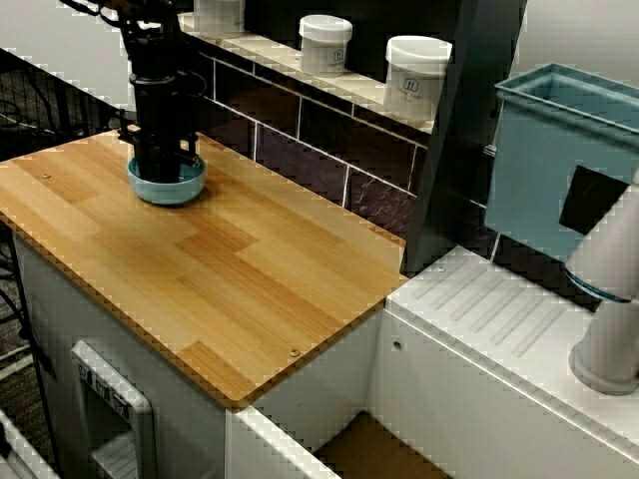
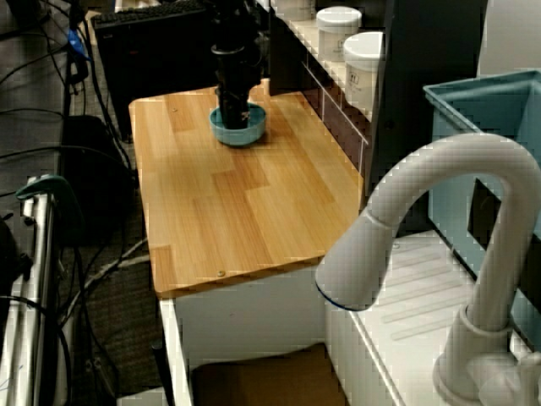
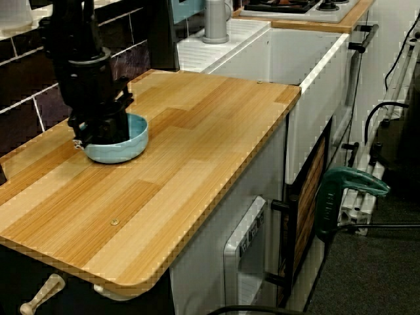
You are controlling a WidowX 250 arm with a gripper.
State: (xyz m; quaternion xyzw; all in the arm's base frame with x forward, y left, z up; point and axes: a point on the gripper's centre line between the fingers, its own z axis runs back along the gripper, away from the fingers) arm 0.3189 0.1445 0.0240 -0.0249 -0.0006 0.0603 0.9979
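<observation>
A light blue bowl [image 1: 168, 186] [image 2: 240, 129] [image 3: 125, 146] sits on the wooden counter [image 1: 230, 269] near its back corner by the tiled wall. My black gripper [image 1: 165, 166] [image 2: 235, 115] [image 3: 98, 133] comes straight down into the bowl. Its fingertips are below the rim, at or near the bowl's inside. The bowl's wall and the gripper body hide the fingertips in all three views. I cannot see how the jaws stand or whether anything lies between them. The bowl stands upright on the counter.
White lidded jars [image 1: 325, 43] [image 1: 416, 76] stand on the ledge above the tiled wall. A dark post [image 1: 449, 140] ends the counter. Beyond it are a white drainboard [image 1: 499, 309], a teal bin [image 1: 559, 160] and a white faucet [image 2: 439, 254].
</observation>
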